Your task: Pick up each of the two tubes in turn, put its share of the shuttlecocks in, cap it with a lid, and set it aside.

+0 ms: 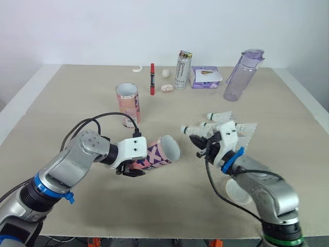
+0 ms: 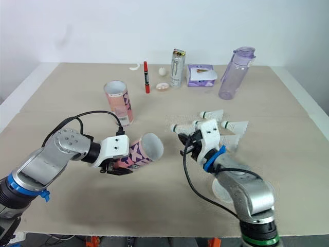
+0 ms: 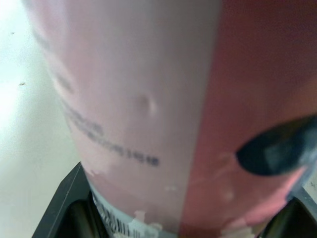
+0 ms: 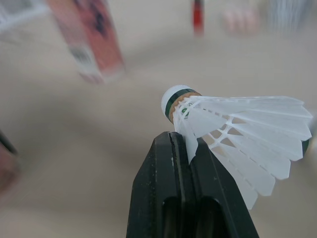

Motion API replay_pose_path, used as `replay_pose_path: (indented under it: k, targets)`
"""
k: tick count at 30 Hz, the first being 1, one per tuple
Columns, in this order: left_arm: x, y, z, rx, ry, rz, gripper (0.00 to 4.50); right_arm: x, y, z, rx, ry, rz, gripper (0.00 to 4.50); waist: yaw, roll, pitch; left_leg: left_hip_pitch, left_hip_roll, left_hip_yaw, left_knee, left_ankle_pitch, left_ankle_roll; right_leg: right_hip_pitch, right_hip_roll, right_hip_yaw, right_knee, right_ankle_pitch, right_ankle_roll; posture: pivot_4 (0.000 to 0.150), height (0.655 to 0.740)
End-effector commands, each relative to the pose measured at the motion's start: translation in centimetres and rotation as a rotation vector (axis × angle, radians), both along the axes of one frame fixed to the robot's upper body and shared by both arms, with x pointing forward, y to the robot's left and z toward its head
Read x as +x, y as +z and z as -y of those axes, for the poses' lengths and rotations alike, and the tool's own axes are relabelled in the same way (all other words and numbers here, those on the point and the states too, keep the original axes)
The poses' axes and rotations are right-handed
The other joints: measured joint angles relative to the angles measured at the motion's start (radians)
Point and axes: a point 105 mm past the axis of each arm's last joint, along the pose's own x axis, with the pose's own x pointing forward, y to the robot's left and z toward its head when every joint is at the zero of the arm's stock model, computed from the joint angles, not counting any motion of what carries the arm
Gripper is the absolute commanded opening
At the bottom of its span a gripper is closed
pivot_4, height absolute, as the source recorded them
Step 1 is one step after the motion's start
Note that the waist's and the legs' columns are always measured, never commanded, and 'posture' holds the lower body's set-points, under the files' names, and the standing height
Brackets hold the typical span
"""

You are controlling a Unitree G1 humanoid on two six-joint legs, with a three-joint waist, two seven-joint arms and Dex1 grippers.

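Left pincer [image 1: 132, 169] grips tilted tube [image 1: 160, 152]; right pincer [image 4: 184, 137] pinches shuttlecock [image 4: 237, 124]; second tube [image 1: 127, 104], can [image 1: 183, 70] stand behind.

This looks like a test room or a lab, not a home. The wall [image 1: 103, 31] behind is plain and white. One big tan table [image 1: 77, 98] holds a mix of things that do not go together: a drink can [image 1: 183, 70], a purple water bottle [image 1: 241, 76], a pack of tissues [image 1: 205, 76], a red stick [image 1: 152, 78], a little white ball [image 1: 166, 73], pink tubes [image 1: 127, 104] and white shuttlecocks [image 1: 218, 117].
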Motion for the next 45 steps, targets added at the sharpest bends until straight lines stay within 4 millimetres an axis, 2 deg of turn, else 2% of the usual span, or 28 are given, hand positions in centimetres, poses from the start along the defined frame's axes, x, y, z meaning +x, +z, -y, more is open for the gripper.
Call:
replay_pose_path:
  k: [1, 3, 8, 11, 17, 29, 32, 33, 35, 36, 38, 39, 40, 42, 45]
  targets:
    - [-0.1, -2.3, -1.3, 0.062, 0.053, -0.083, 2.8, -4.7, 4.8, -1.4, -0.316, 0.36, 0.371, 0.05, -0.001, -0.001, -0.001, 0.001, 0.0, 0.001, 0.0, 0.0, 0.0, 0.0, 0.0, 0.0, 0.0, -0.001, 0.001, 0.15, 0.74]
    - [-0.1, -2.4, -1.4, 0.063, 0.054, -0.086, 2.8, -5.6, 4.8, -1.4, -0.438, 0.459, 0.431, 0.05, -0.001, -0.003, -0.002, 0.002, 0.0, 0.0, -0.001, 0.0, 0.0, 0.001, 0.0, -0.001, 0.0, -0.002, 0.0, 0.15, 0.74]
    - [0.0, -2.4, -1.4, 0.064, 0.053, -0.09, 2.8, -6.3, 4.7, -2.2, -0.515, 0.575, 0.49, 0.05, -0.001, -0.005, -0.001, 0.006, 0.002, -0.001, -0.003, 0.0, 0.0, 0.004, 0.002, -0.001, 0.0, -0.002, -0.002, 0.15, 0.74]
    - [0.1, -2.3, -1.3, 0.063, 0.053, -0.087, 2.8, -5.9, 4.3, -3.2, -0.558, 0.596, 0.508, 0.05, -0.001, -0.005, -0.001, 0.006, 0.002, 0.0, -0.002, 0.0, 0.0, 0.004, 0.001, -0.001, 0.0, -0.002, -0.001, 0.15, 0.74]
    - [0.0, -2.2, -1.3, 0.058, 0.06, -0.087, 2.8, -5.9, 3.1, -3.9, -0.643, 0.645, 0.516, 0.05, -0.001, -0.005, 0.0, 0.007, 0.002, 0.0, -0.002, 0.0, 0.0, 0.006, 0.001, -0.001, 0.0, -0.002, -0.001, 0.15, 0.74]
    - [0.0, -2.3, -1.2, 0.056, 0.06, -0.09, 2.8, -5.4, 2.8, -3.7, -0.672, 0.647, 0.534, 0.05, -0.001, -0.006, 0.0, 0.007, 0.002, 0.0, -0.002, 0.0, 0.0, 0.006, 0.001, -0.001, 0.0, -0.001, -0.003, 0.15, 0.74]
    - [0.0, -2.3, -1.1, 0.056, 0.057, -0.089, 2.8, -5.4, 2.8, -3.8, -0.649, 0.659, 0.514, 1.03, -0.001, -0.006, 0.0, 0.008, 0.002, 0.0, -0.002, 0.0, 0.0, 0.006, 0.001, -0.001, 0.0, -0.001, -0.003, 0.15, 0.74]
    - [0.0, -2.3, -1.1, 0.056, 0.056, -0.089, 2.8, -5.4, 2.8, -3.8, -0.637, 0.659, 0.507, 1.18, -0.001, -0.006, 0.0, 0.008, 0.002, 0.0, -0.002, 0.0, 0.0, 0.006, 0.001, -0.001, 0.0, -0.001, -0.003, 0.15, 0.74]
    - [0.1, -2.2, -1.2, 0.057, 0.056, -0.089, 2.8, -5.5, 3.4, -3.5, -0.581, 0.641, 0.48, 1.85, -0.001, -0.006, 0.0, 0.008, 0.002, 0.0, -0.002, 0.0, 0.0, 0.006, 0.001, -0.001, 0.0, -0.001, -0.003, 0.15, 0.74]
    - [0.1, -2.2, -1.2, 0.057, 0.056, -0.09, 2.8, -5.6, 3.8, -3.1, -0.551, 0.631, 0.465, 2.44, -0.001, -0.006, 0.0, 0.007, 0.002, 0.0, -0.002, 0.0, 0.0, 0.006, 0.001, -0.001, 0.0, -0.001, -0.003, 0.15, 0.74]
    - [0.1, -2.2, -1.2, 0.057, 0.057, -0.09, 2.8, -5.8, 4.1, -1.9, -0.487, 0.605, 0.42, 3.09, -0.001, -0.006, 0.0, 0.007, 0.002, 0.0, -0.001, 0.0, 0.0, 0.006, 0.001, -0.001, 0.0, -0.001, -0.003, 0.15, 0.74]
    - [0.1, -2.3, -1.2, 0.058, 0.056, -0.09, 2.8, -6.1, 4.3, -1.2, -0.407, 0.567, 0.377, 3.51, -0.001, -0.006, 0.0, 0.007, 0.002, 0.0, -0.002, 0.0, 0.0, 0.006, 0.001, -0.001, 0.0, -0.001, -0.003, 0.15, 0.74]
    - [0.1, -2.3, -1.2, 0.058, 0.055, -0.091, 2.8, -6.2, 4.6, -0.5, -0.313, 0.515, 0.335, 4.13, 0.0, -0.006, 0.0, 0.007, 0.002, 0.0, -0.001, 0.0, 0.0, 0.007, 0.001, -0.001, 0.0, -0.001, -0.003, 0.15, 0.74]
    - [0.1, -2.3, -1.2, 0.06, 0.053, -0.091, 2.8, -6.0, 5.0, 0.7, -0.171, 0.417, 0.262, 4.36, 0.004, -0.008, 0.001, 0.007, 0.002, -0.001, -0.002, 0.0, 0.0, 0.007, 0.001, -0.001, 0.0, -0.001, -0.002, 0.15, 0.74]
    - [0.0, -2.3, -1.0, 0.059, 0.047, -0.091, 2.8, -3.5, 3.5, 6.4, -0.036, 0.082, 0.145, 4.36, 0.002, -0.007, 0.001, 0.007, 0.002, -0.003, -0.002, 0.0, 0.0, 0.009, 0.001, -0.002, 0.0, -0.003, -0.002, 0.15, 0.74]
